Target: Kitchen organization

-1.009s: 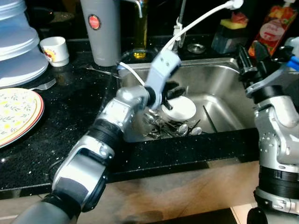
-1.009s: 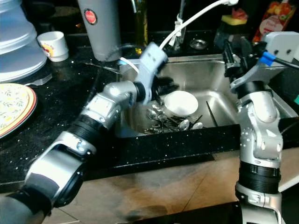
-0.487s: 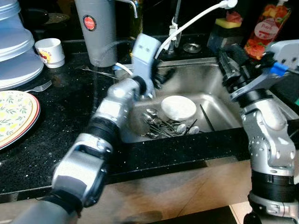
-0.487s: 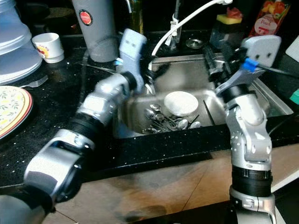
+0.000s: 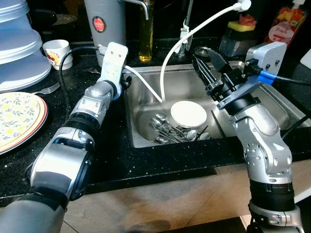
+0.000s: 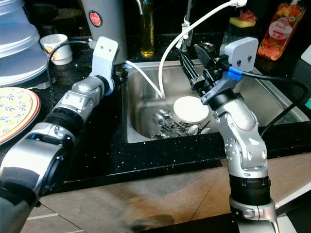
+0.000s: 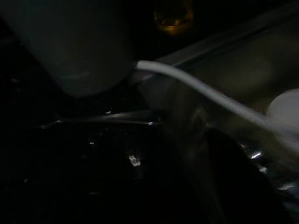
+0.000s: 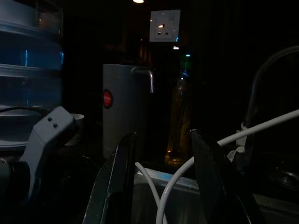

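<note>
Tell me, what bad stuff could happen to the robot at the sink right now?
The right hand hovers open over the sink, right beside the white hose. It might snag that hose. If it reaches down, it could knock the white bowl against the spoons piled beside it. The left hand is at the sink's edge, close to the grey jug, which it could bump.
</note>
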{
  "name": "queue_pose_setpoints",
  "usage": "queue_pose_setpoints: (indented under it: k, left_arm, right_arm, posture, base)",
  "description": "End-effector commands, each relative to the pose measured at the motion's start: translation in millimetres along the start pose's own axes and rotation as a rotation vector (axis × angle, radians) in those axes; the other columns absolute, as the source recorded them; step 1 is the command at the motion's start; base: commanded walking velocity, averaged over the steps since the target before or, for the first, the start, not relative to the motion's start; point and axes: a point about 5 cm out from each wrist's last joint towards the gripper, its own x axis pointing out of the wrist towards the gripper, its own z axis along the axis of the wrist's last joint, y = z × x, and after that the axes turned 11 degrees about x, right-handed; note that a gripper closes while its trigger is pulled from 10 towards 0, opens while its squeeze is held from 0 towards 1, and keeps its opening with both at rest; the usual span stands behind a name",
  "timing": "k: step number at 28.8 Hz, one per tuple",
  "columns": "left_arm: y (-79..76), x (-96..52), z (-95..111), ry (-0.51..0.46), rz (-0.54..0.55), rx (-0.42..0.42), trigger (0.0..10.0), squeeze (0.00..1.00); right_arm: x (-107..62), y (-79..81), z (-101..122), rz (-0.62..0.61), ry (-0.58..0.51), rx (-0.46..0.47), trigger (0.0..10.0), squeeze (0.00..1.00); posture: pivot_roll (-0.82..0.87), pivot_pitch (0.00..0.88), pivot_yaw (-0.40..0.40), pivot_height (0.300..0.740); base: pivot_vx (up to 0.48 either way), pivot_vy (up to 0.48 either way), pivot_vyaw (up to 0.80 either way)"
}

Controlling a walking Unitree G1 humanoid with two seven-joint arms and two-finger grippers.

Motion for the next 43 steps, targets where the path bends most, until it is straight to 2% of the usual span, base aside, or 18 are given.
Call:
queue_pose_setpoints:
  k: [1, 3, 7, 8, 13, 16, 19, 23, 26, 29, 30, 31, 36, 37, 39, 40, 41, 43]
  left_arm:
    - [-3.1, 1.3, 7.5, -0.016, 0.006, 0.166, 10.0, 1.0]
    - [-4.1, 1.6, 10.4, -0.036, -0.002, 0.221, 10.0, 1.0]
    - [-2.9, 2.1, 16.0, -0.06, -0.002, 0.218, 10.0, 1.0]
    - [-2.1, 2.2, 20.1, -0.072, 0.005, 0.221, 10.0, 0.0]
    - [3.7, 2.2, 29.1, -0.086, 0.036, 0.204, 10.0, 0.0]
    - [4.8, 2.2, 30.8, -0.082, 0.029, 0.268, 10.0, 0.0]
    - [4.9, 2.1, 29.5, -0.076, 0.017, 0.406, 10.0, 0.0]
    - [5.7, 1.9, 29.2, -0.086, 0.028, 0.481, 10.0, 0.0]
    - [8.7, 2.0, 28.8, -0.065, 0.055, 0.514, 10.0, 0.0]
    - [9.6, 2.1, 28.5, -0.051, 0.059, 0.49, 10.0, 0.0]
    - [11.3, 2.2, 27.6, -0.02, 0.062, 0.428, 10.0, 0.0]
    - [12.6, 2.2, 27.7, -0.005, 0.062, 0.404, 10.0, 0.0]
    - [15.2, 1.9, 29.7, 0.016, 0.042, 0.358, 10.0, 0.0]
    - [20.5, 1.1, 31.7, 0.025, 0.051, 0.37, 9.3, 0.0]
    - [24.1, 0.6, 32.5, 0.032, 0.061, 0.381, 5.8, 0.0]
    - [24.2, 0.5, 32.5, 0.033, 0.052, 0.378, 3.2, 0.0]
    - [25.2, 0.4, 32.1, 0.038, 0.06, 0.383, 0.0, 0.0]
    - [25.5, 0.4, 31.2, 0.042, 0.061, 0.383, 0.0, 0.0]
  right_arm:
    - [-6.1, 0.7, 2.3, -0.026, -0.008, 0.017, 10.0, 0.0]
    - [-7.9, 2.2, 2.7, -0.038, -0.012, 0.025, 10.0, 0.0]
    - [-9.9, 8.0, 3.7, -0.048, -0.021, 0.039, 10.0, 0.0]
    - [-10.1, 10.0, 3.5, -0.053, -0.025, 0.048, 10.0, 0.0]
    - [-11.5, 17.6, 4.7, -0.059, -0.033, 0.083, 10.0, 0.0]
    - [-10.6, 22.1, 6.7, -0.044, -0.028, 0.095, 10.0, 0.0]
    - [-6.4, 26.8, 9.1, -0.028, -0.032, 0.111, 10.0, 0.0]
    - [-3.2, 31.1, 10.8, -0.025, -0.041, 0.126, 10.0, 0.0]
    - [-6.1, 43.0, 19.1, 0.017, -0.062, 0.141, 10.0, 0.0]
    - [-8.5, 45.4, 21.3, 0.022, -0.062, 0.14, 10.0, 0.0]
    - [-11.8, 45.4, 23.0, 0.015, -0.058, 0.137, 10.0, 0.0]
    - [-13.7, 44.3, 23.4, 0.008, -0.055, 0.132, 10.0, 0.0]
    - [-17.5, 41.8, 24.9, -0.014, -0.051, 0.126, 10.0, 0.0]
    - [-19.1, 41.8, 25.5, -0.024, -0.049, 0.126, 10.0, 0.0]
    - [-19.8, 42.3, 25.8, -0.029, -0.048, 0.127, 10.0, 0.0]
    - [-20.1, 42.5, 25.7, -0.031, -0.047, 0.128, 10.0, 0.0]
    - [-20.4, 42.6, 25.8, -0.034, -0.046, 0.13, 10.0, 0.0]
    - [-20.5, 42.7, 25.7, -0.036, -0.044, 0.131, 10.0, 0.0]
  posture:
    - [0.02, 0.113, 0.026, 0.74]
    - [0.02, 0.125, 0.031, 0.74]
    - [0.01, 0.157, 0.044, 0.74]
    - [0.01, 0.17, 0.047, 0.74]
    - [0.0, 0.218, 0.05, 0.74]
    - [0.0, 0.243, 0.047, 0.74]
    - [0.0, 0.271, 0.051, 0.74]
    - [0.0, 0.287, 0.056, 0.74]
    - [0.0, 0.298, 0.062, 0.74]
    - [-0.01, 0.301, 0.067, 0.74]
    - [-0.01, 0.303, 0.07, 0.74]
    - [-0.02, 0.303, 0.072, 0.74]
    - [-0.03, 0.302, 0.075, 0.74]
    - [-0.03, 0.301, 0.08, 0.74]
    - [-0.03, 0.301, 0.081, 0.74]
    - [-0.03, 0.3, 0.082, 0.74]
    - [-0.03, 0.3, 0.082, 0.74]
    - [-0.03, 0.299, 0.083, 0.74]
  base:
    - [0.0, 0.0, 0.0]
    - [0.0, 0.0, 0.0]
    - [0.0, 0.0, 0.0]
    - [0.0, 0.0, 0.0]
    - [0.0, 0.0, 0.0]
    - [0.0, 0.0, 0.0]
    - [0.0, 0.0, 0.0]
    - [0.0, 0.0, 0.0]
    - [0.0, 0.0, 0.0]
    - [0.0, 0.0, 0.0]
    - [0.0, 0.0, 0.0]
    - [0.0, 0.0, 0.0]
    - [0.0, 0.0, 0.0]
    - [0.0, 0.0, 0.0]
    - [0.0, 0.0, 0.0]
    - [0.0, 0.0, 0.0]
    - [0.0, 0.0, 0.0]
    - [0.0, 0.0, 0.0]
